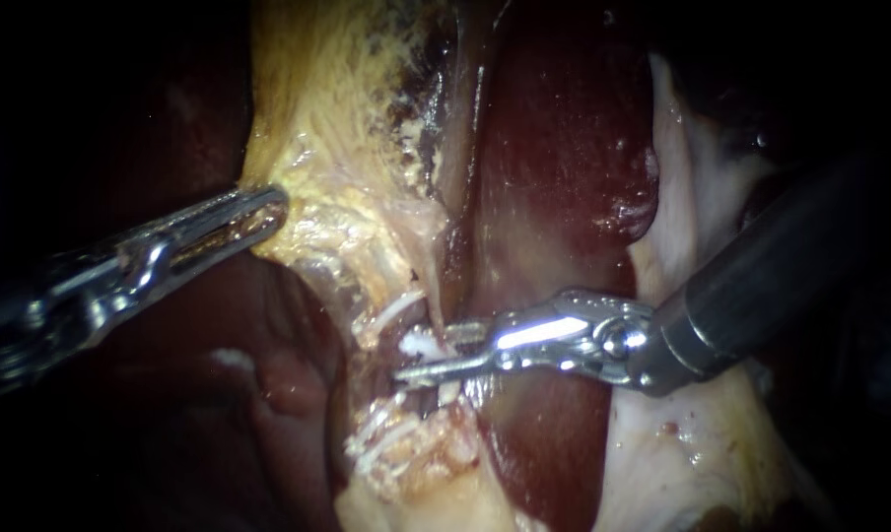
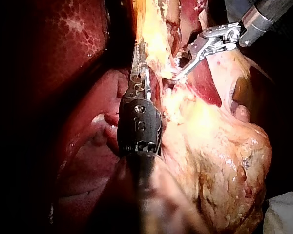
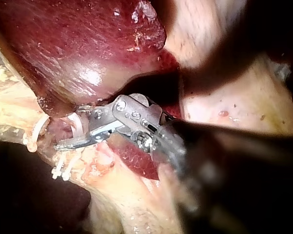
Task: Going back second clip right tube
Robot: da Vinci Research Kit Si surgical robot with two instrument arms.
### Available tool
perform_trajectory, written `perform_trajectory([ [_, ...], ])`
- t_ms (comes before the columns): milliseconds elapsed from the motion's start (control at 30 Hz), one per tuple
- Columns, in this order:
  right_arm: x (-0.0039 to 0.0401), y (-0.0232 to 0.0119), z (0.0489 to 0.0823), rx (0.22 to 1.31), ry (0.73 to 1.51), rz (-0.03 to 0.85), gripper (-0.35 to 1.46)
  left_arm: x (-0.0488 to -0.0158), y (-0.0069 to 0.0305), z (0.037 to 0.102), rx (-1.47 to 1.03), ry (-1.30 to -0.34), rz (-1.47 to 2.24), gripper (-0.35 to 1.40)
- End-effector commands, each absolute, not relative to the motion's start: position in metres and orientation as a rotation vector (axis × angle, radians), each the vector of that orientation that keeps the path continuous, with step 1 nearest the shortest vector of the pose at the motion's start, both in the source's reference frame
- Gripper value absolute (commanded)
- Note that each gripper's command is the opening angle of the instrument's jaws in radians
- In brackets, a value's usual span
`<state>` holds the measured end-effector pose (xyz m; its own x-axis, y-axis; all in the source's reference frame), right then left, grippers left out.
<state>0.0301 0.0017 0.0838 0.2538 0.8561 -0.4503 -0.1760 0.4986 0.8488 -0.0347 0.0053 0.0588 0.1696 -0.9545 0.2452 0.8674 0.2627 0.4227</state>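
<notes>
Evidently the clip was already on: a white clip sat at the centre of the endoscope view, on the pale tube, in the gap between the jaws of the right instrument, whose shaft ran in from the right edge. Those jaws stood narrowly apart and did not seem to squeeze anything. Other white clips showed lower on the same strand, towards the bottom centre. Whether this was the task's right tube could not be settled. At the left, the left instrument had its jaws closed on the yellow fatty tissue beside the dark red liver, holding it towards the upper left. The step in hand looked to be the retreat from the clipped tube. The next move probably called for drawing the right instrument straight back along its own shaft, jaws apart so as not to snag the clip, with the left grip steady
</notes>
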Motion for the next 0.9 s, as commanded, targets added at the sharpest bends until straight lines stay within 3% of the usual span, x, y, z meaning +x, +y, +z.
perform_trajectory([
  [33,0.0299,0.0017,0.0839,0.759,1.093,0.794,0.6,-0.0347,0.0053,0.0588,0.203,-0.512,-1.306,-0.35],
  [333,0.03,0.0014,0.0835,0.726,1.114,0.752,0.6,-0.0349,0.0052,0.0588,0.206,-0.513,-1.306,-0.35],
  [467,0.031,-0.0002,0.0823,0.804,1.138,0.695,0.6,-0.0349,0.0052,0.0588,0.206,-0.513,-1.307,-0.35],
  [600,0.032,-0.0005,0.0818,0.794,1.144,0.679,0.6,-0.0349,0.0052,0.0587,0.205,-0.513,-1.307,-0.35],
  [900,0.0286,0.0012,0.0831,0.732,1.16,0.654,0.6,-0.0349,0.0051,0.0585,0.205,-0.512,-1.308,-0.35],
])
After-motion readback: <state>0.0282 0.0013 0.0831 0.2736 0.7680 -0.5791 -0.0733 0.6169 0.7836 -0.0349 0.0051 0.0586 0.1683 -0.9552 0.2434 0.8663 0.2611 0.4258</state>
